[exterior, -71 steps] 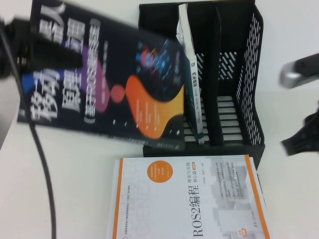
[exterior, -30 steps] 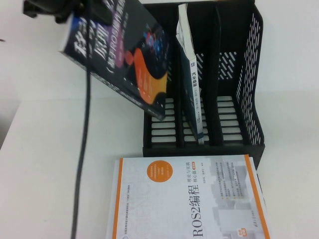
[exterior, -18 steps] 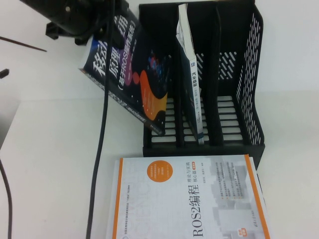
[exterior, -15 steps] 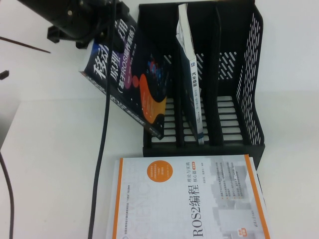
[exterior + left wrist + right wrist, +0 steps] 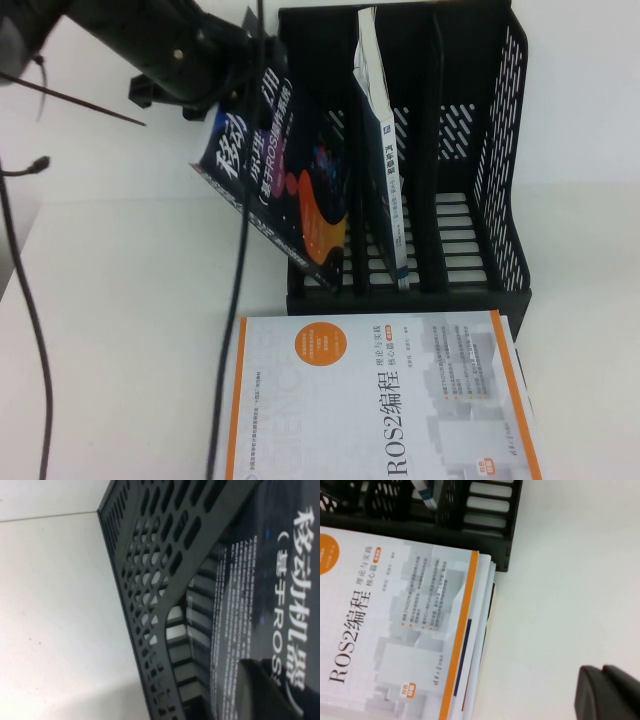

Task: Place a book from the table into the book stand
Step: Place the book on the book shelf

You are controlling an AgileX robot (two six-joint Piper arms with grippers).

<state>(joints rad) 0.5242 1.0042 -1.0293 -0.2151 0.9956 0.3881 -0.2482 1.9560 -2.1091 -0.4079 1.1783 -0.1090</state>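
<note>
Left end effector [image 5: 232,88] clamped on one dark book [image 5: 290,190], tilted into leftmost of three stand [image 5: 480,150] slots. Right end effector [image 5: 607,692] over tabletop [image 5: 130,330], seemingly closed. More than three books total.

I see the book stand's [image 5: 500,150] right slot open, its middle held by a thin book [image 5: 385,150], its left filled by the tilted book [image 5: 290,190].

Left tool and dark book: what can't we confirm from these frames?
- Left tool, high view: its grip on the dark book is hidden behind the arm, so open or shut is unclear.
- Book's lower corner, high view: hidden by the stand front lip, so seating is unknown.
- Right tool, right wrist view: cut off by the frame edge.
</note>
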